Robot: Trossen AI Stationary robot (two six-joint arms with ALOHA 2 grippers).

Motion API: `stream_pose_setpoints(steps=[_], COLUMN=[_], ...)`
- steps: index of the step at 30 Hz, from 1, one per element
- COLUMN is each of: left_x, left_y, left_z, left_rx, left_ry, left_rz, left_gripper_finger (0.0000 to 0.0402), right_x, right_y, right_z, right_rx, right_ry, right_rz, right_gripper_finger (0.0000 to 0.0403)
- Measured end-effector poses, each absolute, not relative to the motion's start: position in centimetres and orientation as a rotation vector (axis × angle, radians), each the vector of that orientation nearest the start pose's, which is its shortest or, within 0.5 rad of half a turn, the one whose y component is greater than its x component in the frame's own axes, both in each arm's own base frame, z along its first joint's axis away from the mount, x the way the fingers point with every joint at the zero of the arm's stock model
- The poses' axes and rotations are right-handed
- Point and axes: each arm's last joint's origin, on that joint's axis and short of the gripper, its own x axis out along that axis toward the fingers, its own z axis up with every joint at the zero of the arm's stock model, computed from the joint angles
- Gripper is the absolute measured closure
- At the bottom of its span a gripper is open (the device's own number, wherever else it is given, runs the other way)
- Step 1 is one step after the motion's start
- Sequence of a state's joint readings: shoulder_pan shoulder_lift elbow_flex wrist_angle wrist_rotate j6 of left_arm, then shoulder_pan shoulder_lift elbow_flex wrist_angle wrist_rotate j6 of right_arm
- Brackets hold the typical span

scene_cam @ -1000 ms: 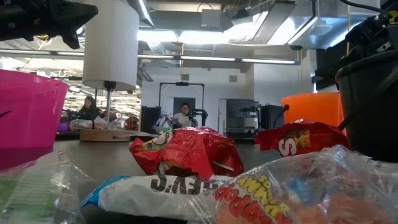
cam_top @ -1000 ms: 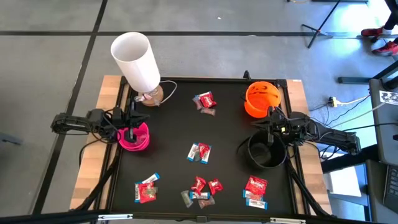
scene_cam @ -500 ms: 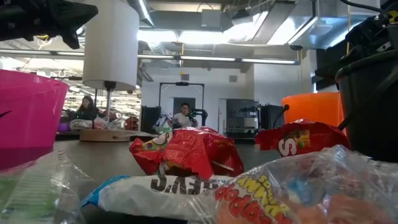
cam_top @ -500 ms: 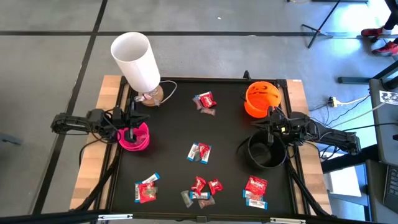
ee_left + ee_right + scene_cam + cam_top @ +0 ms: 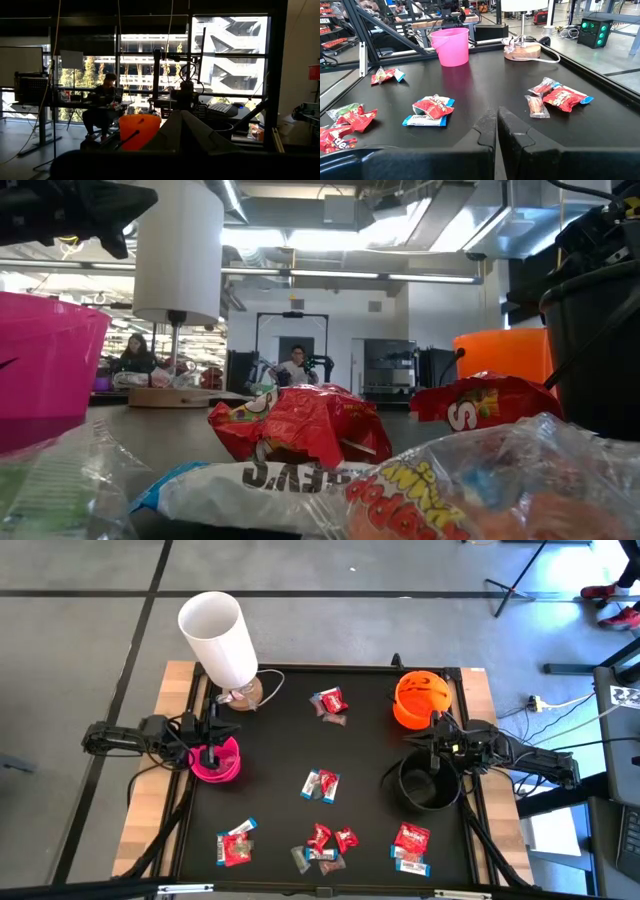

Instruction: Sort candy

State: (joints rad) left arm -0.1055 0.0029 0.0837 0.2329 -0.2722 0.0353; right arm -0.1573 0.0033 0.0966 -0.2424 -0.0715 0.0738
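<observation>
The candy lies in several small heaps on the black table top: one at the far middle [image 5: 330,703], one in the centre [image 5: 322,785] and three along the near edge [image 5: 236,843] [image 5: 325,845] [image 5: 411,845]. It also shows in the right wrist view [image 5: 432,109] and close up in the low view [image 5: 300,425]. My left gripper [image 5: 214,736] [image 5: 182,117] hangs shut over the pink bowl [image 5: 217,762], touching nothing. My right gripper [image 5: 424,741] [image 5: 497,120] hangs shut over the black bowl's [image 5: 428,785] far rim, holding nothing.
An orange bowl [image 5: 420,700] stands at the far right, just beyond the black bowl. A lamp with a white shade [image 5: 220,635] and a wooden base [image 5: 243,693] stands at the far left corner, its cord lying on the table. People sit in the room beyond the table [image 5: 295,365].
</observation>
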Motion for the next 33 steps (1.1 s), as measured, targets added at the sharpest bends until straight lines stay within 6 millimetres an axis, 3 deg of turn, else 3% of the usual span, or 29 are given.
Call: stream_pose_setpoints(steps=[13,20,33], left_x=[8.67,8.56,8.33], left_y=[-0.13,0.28,0.29], left_z=[21.33,21.32,21.97], left_rx=[-0.024,-0.047,-0.065], left_ry=[-0.305,-0.301,-0.374], left_rz=[0.173,0.317,0.309], left_gripper_finger=[0.0401,0.0401,0.0401], right_x=[8.91,8.91,8.91], right_y=[-1.20,-1.20,-1.20], right_z=[17.26,17.26,17.25], right_rx=[0.091,0.090,0.090], right_ry=[0.145,0.145,0.145], right_rz=[-0.091,-0.091,-0.091], right_gripper_finger=[0.0386,0.0386,0.0386])
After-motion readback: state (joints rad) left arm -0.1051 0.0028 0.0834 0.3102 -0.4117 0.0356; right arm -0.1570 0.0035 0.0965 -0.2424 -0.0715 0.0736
